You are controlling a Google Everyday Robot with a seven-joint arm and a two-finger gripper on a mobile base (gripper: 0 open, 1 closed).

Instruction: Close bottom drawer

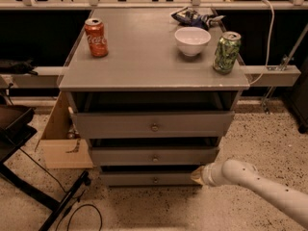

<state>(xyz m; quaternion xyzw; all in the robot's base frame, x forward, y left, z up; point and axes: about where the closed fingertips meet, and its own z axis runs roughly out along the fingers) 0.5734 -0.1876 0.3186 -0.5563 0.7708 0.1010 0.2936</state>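
Note:
The bottom drawer (154,179) is the lowest of three grey drawers in the grey cabinet, with a slim front panel and a small round knob. Its front sits set back under the middle drawer (155,156). My gripper (197,175) is at the end of the white arm coming in from the lower right. Its tip is in front of the right end of the bottom drawer's front panel.
On the cabinet top (144,57) stand a red cola can (96,37), a white bowl (192,40), a green can (226,52) and a crumpled snack bag (195,17). A cardboard box (62,138) sits left of the cabinet. Black stand legs and a cable (57,201) lie at lower left.

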